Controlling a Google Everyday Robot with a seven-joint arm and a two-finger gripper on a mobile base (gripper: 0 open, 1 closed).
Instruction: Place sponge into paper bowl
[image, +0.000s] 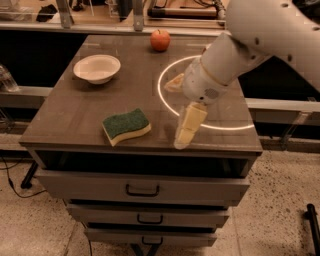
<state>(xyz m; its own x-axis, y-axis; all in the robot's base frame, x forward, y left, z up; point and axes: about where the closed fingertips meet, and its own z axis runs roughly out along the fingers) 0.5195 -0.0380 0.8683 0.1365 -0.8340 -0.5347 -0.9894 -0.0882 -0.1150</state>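
The sponge (126, 126), dark green on top with a pale yellow base, lies flat near the front edge of the table top. The white paper bowl (97, 68) stands empty at the back left of the table. My gripper (181, 106) hangs from the white arm over the front middle of the table, right of the sponge and apart from it. One pale finger (188, 127) points down at the table's front edge, and the other finger (174, 83) shows further back. The gripper is open and holds nothing.
A red apple (160, 40) sits at the back middle of the table. A bright white ring (167, 102) of light lies on the right half of the top. Drawers (142, 189) with handles are below the front edge.
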